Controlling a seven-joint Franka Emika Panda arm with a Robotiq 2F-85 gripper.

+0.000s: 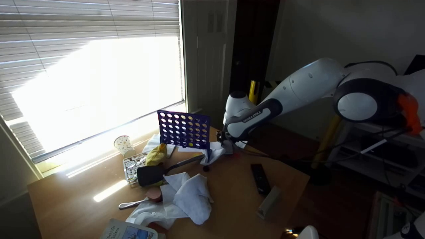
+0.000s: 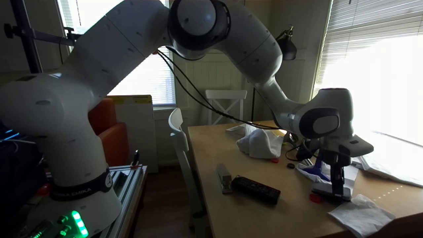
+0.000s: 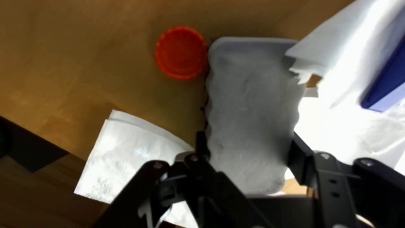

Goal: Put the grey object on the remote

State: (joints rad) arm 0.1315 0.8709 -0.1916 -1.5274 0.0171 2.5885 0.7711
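Observation:
The grey object [image 3: 253, 95], flat with wavy edges, lies at my gripper [image 3: 248, 147] in the wrist view. My fingers stand on both its long sides with no clear gap; I cannot tell whether they clamp it. In an exterior view the grey object [image 2: 320, 189] is low at the table's far right under my gripper [image 2: 337, 190]. In an exterior view the grey object [image 1: 227, 147] is partly hidden by my arm. The black remote [image 1: 260, 179] lies flat near the table edge; it also shows in an exterior view [image 2: 256, 190]. It is out of the wrist view.
A red disc [image 3: 181, 53] lies beside the grey object. The blue grid rack [image 1: 184, 129] and white paper [image 3: 335, 63] are close by. A napkin [image 2: 362, 215] lies near the gripper. A long silver-grey block [image 2: 224, 178] lies at the remote's end. A white cloth [image 1: 194, 199] lies mid-table.

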